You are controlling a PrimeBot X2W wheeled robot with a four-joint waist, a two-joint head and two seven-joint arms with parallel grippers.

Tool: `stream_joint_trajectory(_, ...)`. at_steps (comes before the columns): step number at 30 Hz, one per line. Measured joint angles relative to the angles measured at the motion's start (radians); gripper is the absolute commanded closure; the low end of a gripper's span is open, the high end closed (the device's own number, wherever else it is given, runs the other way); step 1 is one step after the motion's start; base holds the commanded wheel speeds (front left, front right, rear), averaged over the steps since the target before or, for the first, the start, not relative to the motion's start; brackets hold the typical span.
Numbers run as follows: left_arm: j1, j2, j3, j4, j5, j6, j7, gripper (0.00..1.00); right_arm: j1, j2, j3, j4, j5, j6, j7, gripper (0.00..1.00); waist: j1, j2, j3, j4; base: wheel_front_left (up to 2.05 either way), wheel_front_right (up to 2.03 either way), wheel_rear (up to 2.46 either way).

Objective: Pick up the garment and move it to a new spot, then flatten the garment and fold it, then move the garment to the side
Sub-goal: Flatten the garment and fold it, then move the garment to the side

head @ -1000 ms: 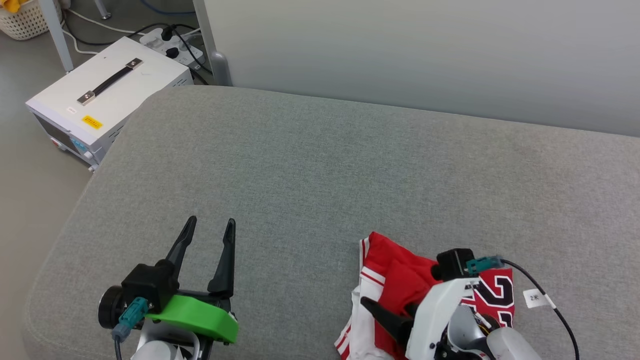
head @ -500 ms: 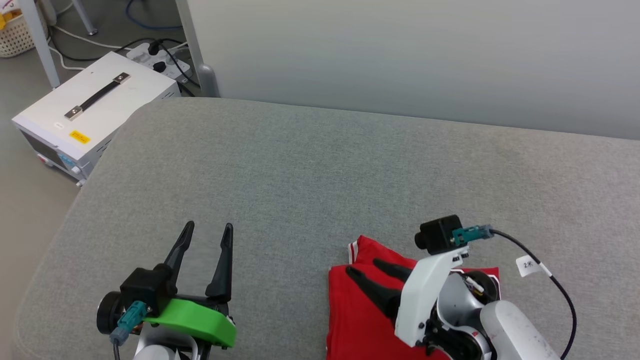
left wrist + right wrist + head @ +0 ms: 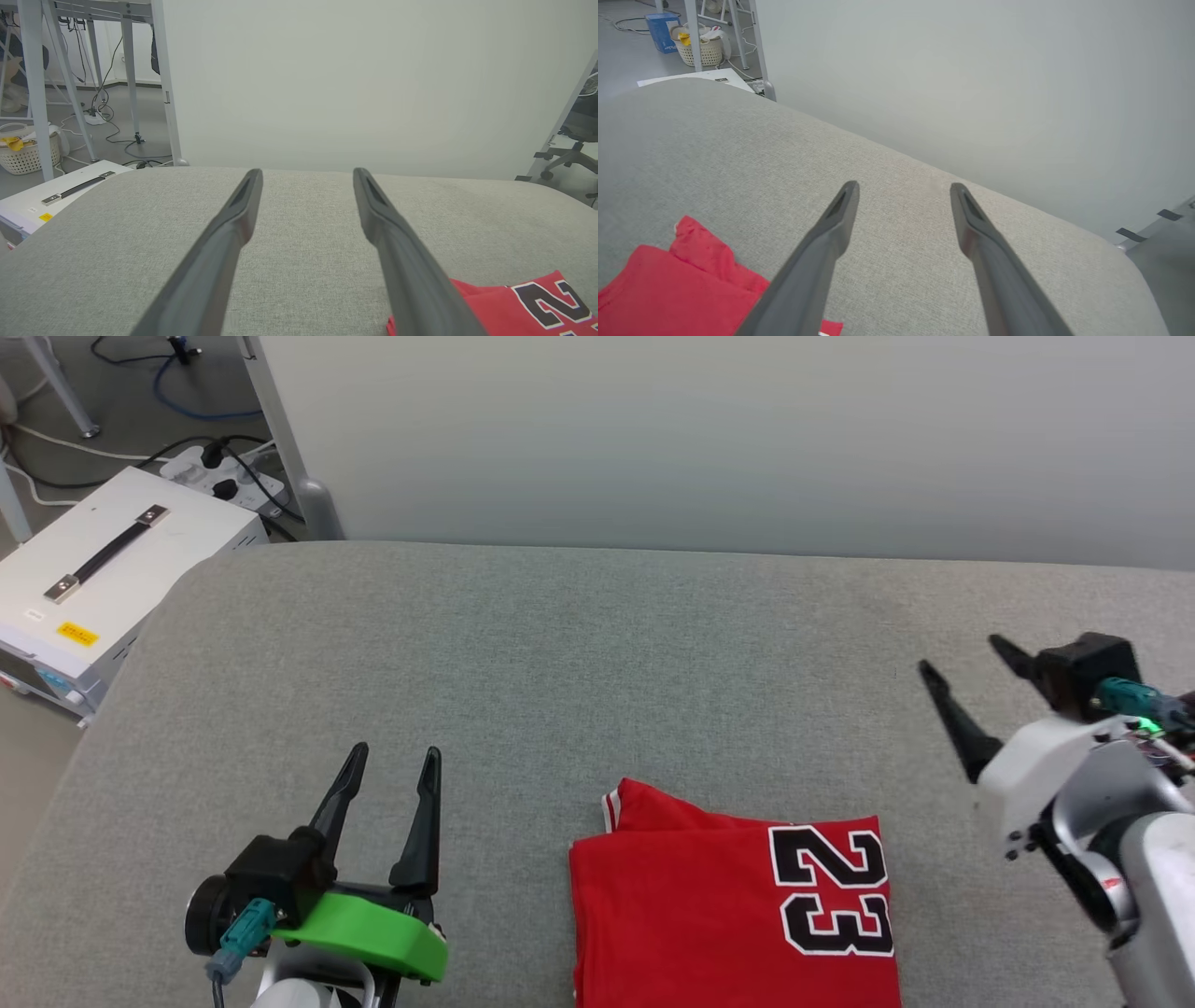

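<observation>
The garment (image 3: 691, 915) looks soft and limp; I'd pinch its layered left edge. My left gripper (image 3: 395, 749) and right gripper (image 3: 959, 653) gape empty.

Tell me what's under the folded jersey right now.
The red number 23 jersey lies folded on the grey cushion. A red flap with striped trim pokes out from beneath its far left corner. The layers and cushion under it are covered.

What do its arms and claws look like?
Each claw has two long dark fingers. The left claw sits on a black block with a green cover and teal cable plug; the right claw has a white shell, black camera, teal plug.
</observation>
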Motion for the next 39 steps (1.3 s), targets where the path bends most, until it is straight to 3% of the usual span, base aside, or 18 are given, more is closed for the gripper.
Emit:
stream_joint_trajectory(3,0.000,-0.002,0.002,-0.006,0.000,0.000,0.000,0.00,0.016,-0.042,-0.055,-0.002,-0.031,0.000,-0.075,0.00,0.0000,0.0000,0.004,-0.013,0.00,0.00,0.00)
stream_joint_trajectory(7,0.000,-0.005,0.002,-0.018,0.000,0.000,0.000,0.00,0.086,-0.037,-0.142,-0.028,-0.032,0.000,-0.152,0.00,0.0000,0.0000,0.010,-0.026,0.00,0.00,0.00)
stream_joint_trajectory(17,0.011,-0.014,-0.001,-0.046,0.000,0.000,0.000,0.00,0.270,0.131,-0.273,-0.129,-0.039,0.000,-0.309,0.00,0.0000,0.0000,0.029,-0.034,0.00,0.00,0.00)
stream_joint_trajectory(22,0.021,-0.014,-0.004,-0.054,0.000,0.000,0.000,0.00,0.304,0.167,-0.278,-0.138,-0.057,0.000,-0.333,0.00,0.0000,0.0000,0.033,-0.028,0.00,0.00,0.00)
stream_joint_trajectory(28,0.021,-0.014,-0.016,-0.062,0.003,0.000,0.000,0.00,0.306,0.168,-0.275,-0.146,-0.058,0.000,-0.324,0.00,0.0000,0.0000,0.039,-0.019,0.00,0.00,0.00)
stream_joint_trajectory(32,0.020,-0.014,-0.021,-0.062,0.005,0.000,0.000,0.00,0.308,0.167,-0.275,-0.156,-0.052,0.000,-0.263,0.00,0.0000,0.0000,0.049,-0.010,0.00,0.00,0.00)
stream_joint_trajectory(39,0.018,-0.014,-0.025,-0.061,0.008,0.000,0.000,0.00,0.336,0.165,-0.227,-0.164,0.018,0.000,-0.013,0.00,0.0000,0.0000,0.079,0.011,0.00,0.00,0.00)
